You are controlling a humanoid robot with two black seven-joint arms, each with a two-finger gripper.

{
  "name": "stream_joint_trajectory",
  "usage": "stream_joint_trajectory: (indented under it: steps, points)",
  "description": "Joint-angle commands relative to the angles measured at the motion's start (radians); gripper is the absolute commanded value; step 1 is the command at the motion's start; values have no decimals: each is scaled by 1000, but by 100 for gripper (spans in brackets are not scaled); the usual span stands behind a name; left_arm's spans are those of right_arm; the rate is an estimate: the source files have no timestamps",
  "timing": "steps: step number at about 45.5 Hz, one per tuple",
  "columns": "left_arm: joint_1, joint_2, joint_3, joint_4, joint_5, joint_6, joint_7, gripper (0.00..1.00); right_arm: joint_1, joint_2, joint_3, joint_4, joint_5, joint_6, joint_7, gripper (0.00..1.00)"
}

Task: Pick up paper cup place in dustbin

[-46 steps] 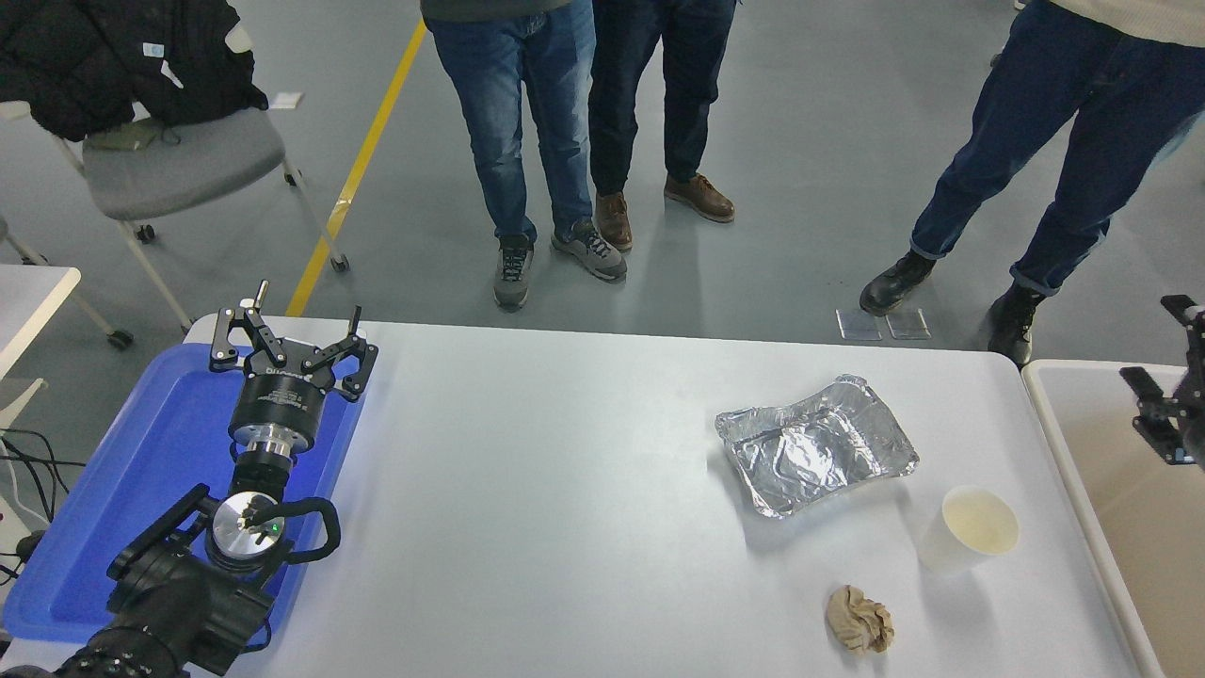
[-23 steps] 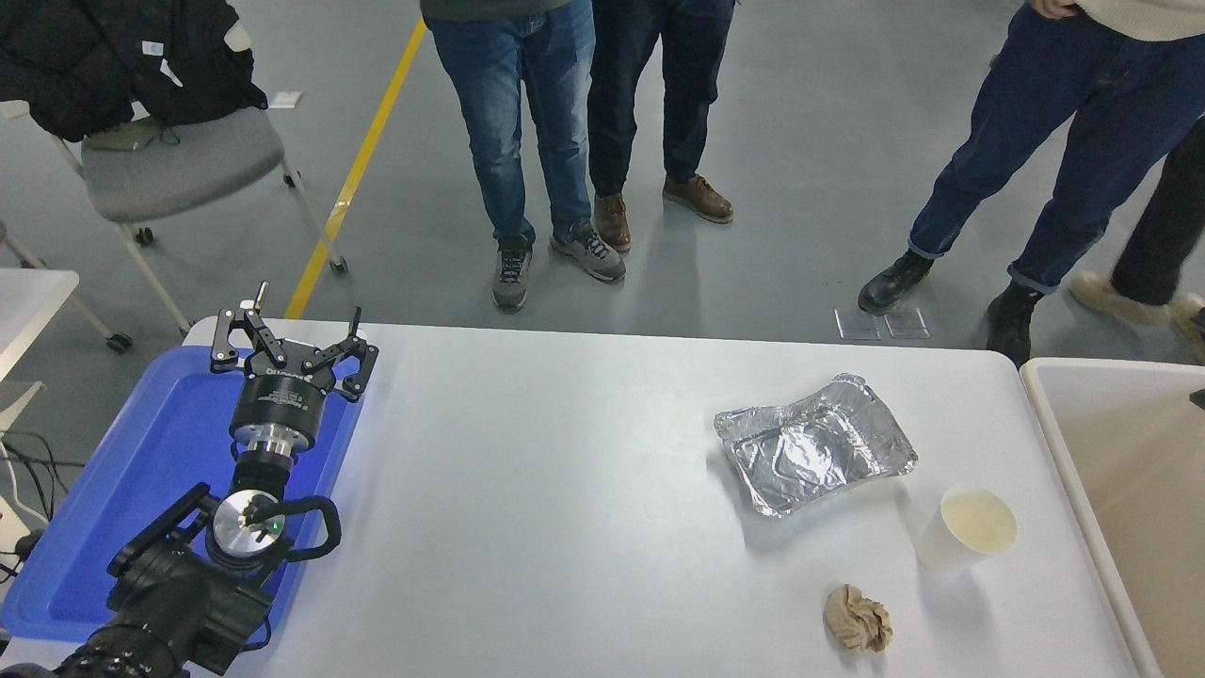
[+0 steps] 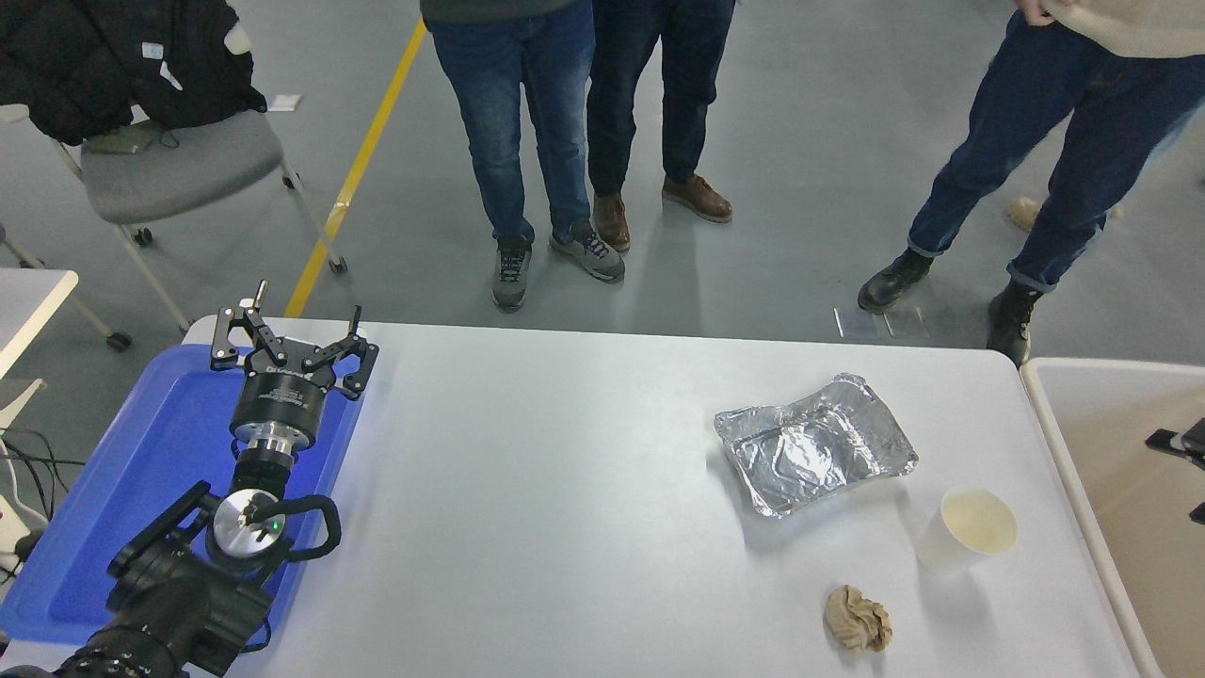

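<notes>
Small white paper cup (image 3: 967, 529), upright, cream inside, apparently empty

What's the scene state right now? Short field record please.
paper cup: upright, on table, near right side
dustbin: off table's right edge, cup not in it
left end effector: open, parked over blue tray
right end effector: only a sliver at right edge over the bin, state unclear
foil tray: behind cup
paper wad: in front of cup
people: standing at far side

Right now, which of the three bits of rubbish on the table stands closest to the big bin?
The paper cup, standing upright nearest the dustbin; foil tray and crumpled paper wad lie farther left.
</notes>
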Motion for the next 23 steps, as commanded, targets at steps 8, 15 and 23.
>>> stream_joint_trajectory:
  steps: [8, 15, 23]
  points:
    - [0, 0, 1, 0, 0, 0, -1, 100, 553, 240, -618, 3, -15, 273, -1, 100]
    - [0, 0, 1, 0, 0, 0, -1, 100, 632, 347, -725, 20, -112, 420, -2, 100]
    - [2, 0, 1, 0, 0, 0, -1, 100, 760, 409, -716, 29, -304, 569, -19, 100]
